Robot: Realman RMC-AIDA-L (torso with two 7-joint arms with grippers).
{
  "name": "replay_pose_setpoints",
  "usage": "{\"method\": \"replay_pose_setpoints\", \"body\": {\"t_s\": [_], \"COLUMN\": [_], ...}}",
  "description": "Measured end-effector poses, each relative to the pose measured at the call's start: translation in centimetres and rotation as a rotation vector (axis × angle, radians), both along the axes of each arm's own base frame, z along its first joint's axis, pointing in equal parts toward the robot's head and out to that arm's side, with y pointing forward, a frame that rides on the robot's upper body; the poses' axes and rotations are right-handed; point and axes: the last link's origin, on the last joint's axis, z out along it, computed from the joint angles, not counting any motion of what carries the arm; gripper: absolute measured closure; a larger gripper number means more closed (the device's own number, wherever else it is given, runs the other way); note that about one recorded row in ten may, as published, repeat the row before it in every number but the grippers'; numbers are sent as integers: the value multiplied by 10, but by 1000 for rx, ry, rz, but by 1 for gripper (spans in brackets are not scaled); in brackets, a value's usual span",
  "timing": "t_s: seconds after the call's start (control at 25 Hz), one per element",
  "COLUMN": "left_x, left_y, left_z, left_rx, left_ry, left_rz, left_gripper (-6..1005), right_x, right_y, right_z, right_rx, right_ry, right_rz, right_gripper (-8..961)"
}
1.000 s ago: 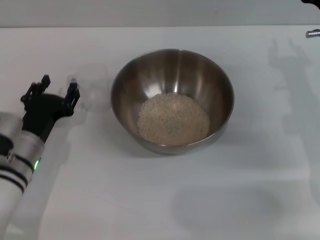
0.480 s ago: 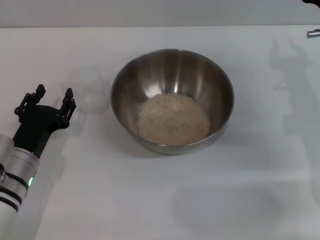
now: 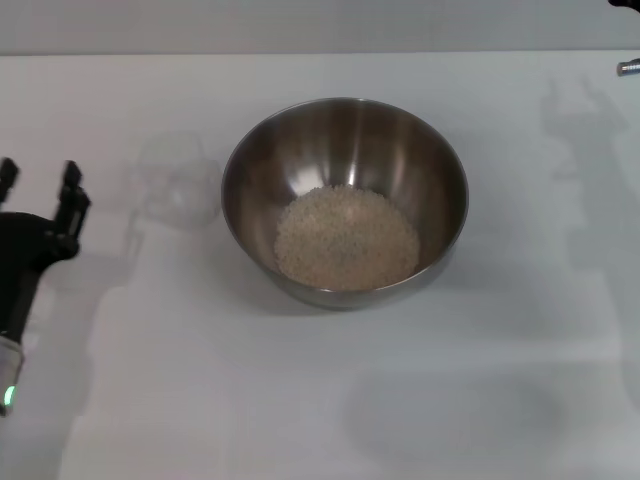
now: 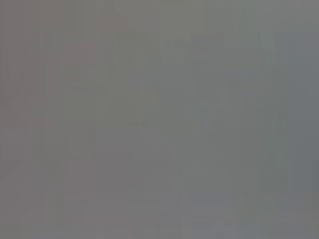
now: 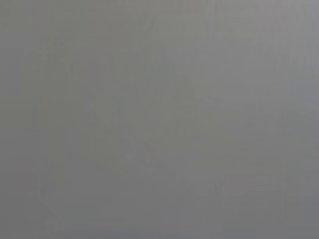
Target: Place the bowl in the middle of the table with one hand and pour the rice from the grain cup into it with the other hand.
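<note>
Table: the white table [image 3: 330,400] fills the head view, with a grey strip along its far edge.
Left gripper: the left gripper [image 3: 38,190] is at the left edge of the head view, its two black fingers spread wide and holding nothing.
Grain cup: the clear grain cup [image 3: 172,190] stands on the table just to the right of the left gripper, apart from its fingers, and looks empty.
Bowl: the steel bowl [image 3: 400,150] sits near the table middle, further right of the gripper, just right of the cup.
Rice: the rice [image 3: 346,238] lies as a heap in the bowl bottom.
Right arm: only a small part shows at the top right corner; I cannot tell its fingers.
Wrist views: both show only plain grey, so all things are seen from the head view alone.
</note>
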Motion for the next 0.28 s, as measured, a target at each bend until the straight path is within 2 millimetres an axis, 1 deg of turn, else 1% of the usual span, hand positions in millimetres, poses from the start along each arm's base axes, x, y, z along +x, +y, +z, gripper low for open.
{"method": "replay_pose_setpoints", "body": {"t_s": [0.04,0.08,0.12,0.16,0.28], "left_x": [2,2,4,4,5], "left_y": [-3,-3,-7,-7,-7], "left_z": [4,4,13,13,15], "left_rx": [28,28,82,82,97], "left_ry": [-9,-9,-22,-22,-28], "left_rz": [-18,-18,-51,-51,-60], "left_gripper": [350,350,350,350,350], "right_x": [2,2,6,6,18], "right_y": [-1,-1,-4,-4,-13], "right_z": [0,0,0,0,-2], "right_rx": [0,0,-6,-6,-44], "right_ry": [5,5,26,26,90], "right_rz": [-5,-5,-13,-13,-26], "right_gripper": [578,578,578,578,578]}}
